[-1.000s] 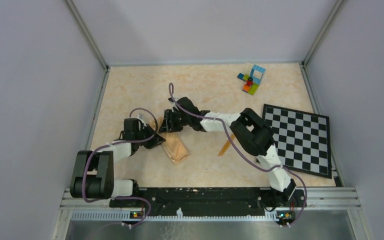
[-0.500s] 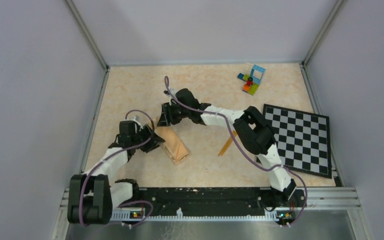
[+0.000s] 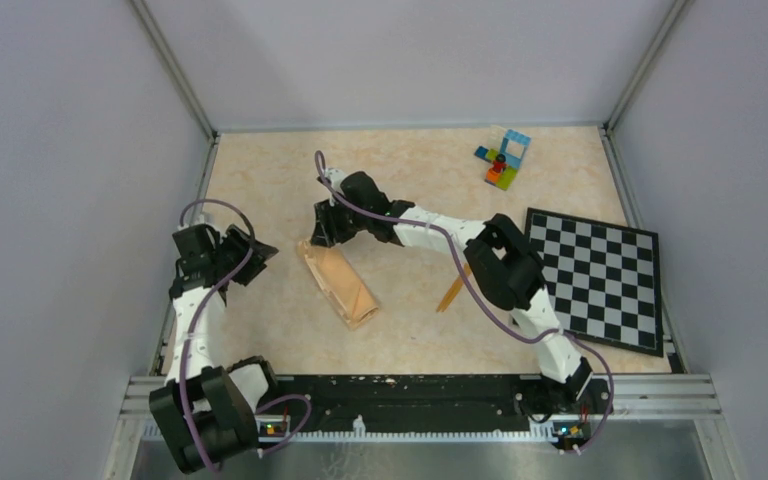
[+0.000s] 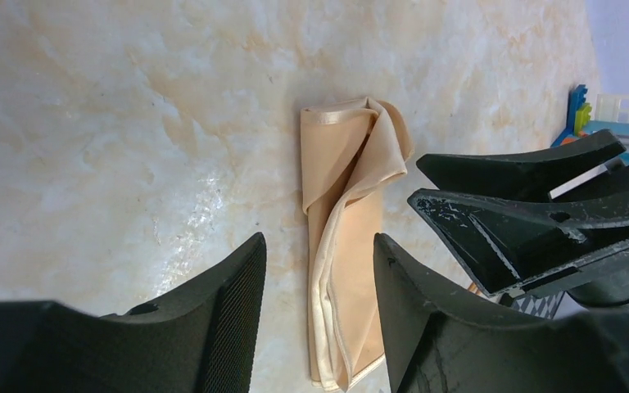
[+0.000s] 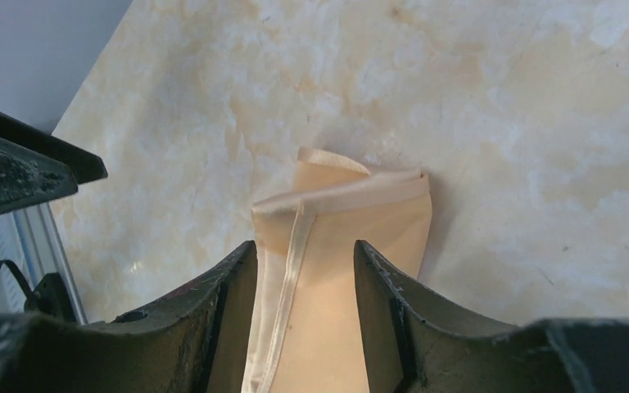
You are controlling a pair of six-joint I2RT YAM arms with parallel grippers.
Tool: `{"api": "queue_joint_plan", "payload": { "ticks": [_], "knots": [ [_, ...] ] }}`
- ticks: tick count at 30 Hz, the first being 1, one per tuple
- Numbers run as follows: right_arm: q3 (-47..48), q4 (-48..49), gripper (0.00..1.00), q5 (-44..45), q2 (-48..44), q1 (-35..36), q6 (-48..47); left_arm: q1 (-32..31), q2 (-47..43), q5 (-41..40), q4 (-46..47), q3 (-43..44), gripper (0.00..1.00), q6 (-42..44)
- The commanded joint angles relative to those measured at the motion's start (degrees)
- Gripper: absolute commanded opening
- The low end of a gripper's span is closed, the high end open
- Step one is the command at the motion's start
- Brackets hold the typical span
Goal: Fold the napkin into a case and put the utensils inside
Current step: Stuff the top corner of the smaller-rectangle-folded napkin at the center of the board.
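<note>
Beneath right pincer (image 5: 305,246), folded napkin (image 5: 340,209), flat

Your top camera sits high above and behind the arm bases. It looks down and forward over the whole pale marbled tabletop (image 3: 260,180), from the near rail to the far wall. Your left wrist camera rides low and close, aimed down toward the table's middle between the black fingers of the left gripper (image 4: 319,241). Your right wrist camera is closer still, looking down between the fingers of the right gripper (image 5: 305,246). All three views share the folded peach-tan cloth napkin (image 3: 338,283). Each wrist view also catches the other gripper at its edge.
</note>
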Motion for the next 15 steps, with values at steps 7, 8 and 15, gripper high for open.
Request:
{"api": "queue_joint_plan", "payload": {
  "ticks": [7,8,15],
  "knots": [
    [5.71,-3.13,0.45,9.55,2.73,4.89,-2.45,1.17,3.21,3.21,1.2,0.25,0.55,1.54],
    [5.81,-3.1,0.45,9.95,2.8,5.24,-2.48,1.21,3.1,3.08,1.2,0.1,0.55,1.68],
    [8.61,-6.05,0.43,15.83,4.19,6.75,-3.62,1.57,2.21,2.64,1.23,-0.38,0.55,2.09]
  ]
}}
